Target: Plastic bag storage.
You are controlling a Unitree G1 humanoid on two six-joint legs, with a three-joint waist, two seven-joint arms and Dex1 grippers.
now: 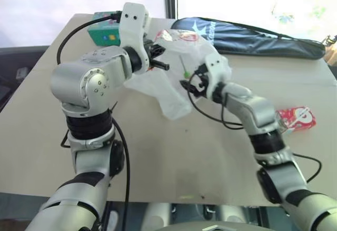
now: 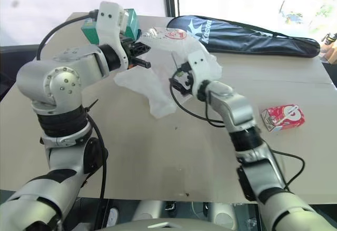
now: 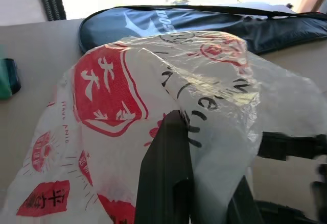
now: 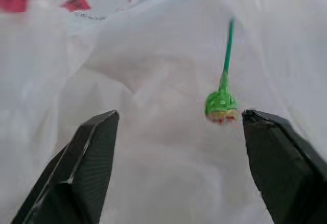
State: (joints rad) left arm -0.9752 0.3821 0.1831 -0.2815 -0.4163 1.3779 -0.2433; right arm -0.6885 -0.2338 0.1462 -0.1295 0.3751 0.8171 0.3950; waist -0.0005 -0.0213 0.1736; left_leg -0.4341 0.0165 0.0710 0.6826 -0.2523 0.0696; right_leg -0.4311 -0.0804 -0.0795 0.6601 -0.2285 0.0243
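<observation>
On the robot's left, the left gripper (image 1: 158, 57) has its fingers pinched together on the upper edge of the plastic bag (image 1: 176, 65), holding that end lifted off the surface (image 1: 174, 157). From there the bag hangs and trails down toward the middle of the surface, so its long axis slopes from the raised pinch down to a crumpled tail resting nearer the robot. A green box (image 1: 102, 31) sits beyond the left arm at the far edge.

Moving right, the right gripper (image 4: 176, 147) faces the bag's hanging side head-on, its fingers (image 4: 87, 163) spread wide with nothing between them but loose film and a green lollipop just ahead. It is very near the bag, perhaps brushing it; contact is hard to judge. The right gripper is still opening.

Farther right lie a black racket cover (image 1: 253, 36) and a small red carton (image 1: 297, 119), both apart from the bag.
</observation>
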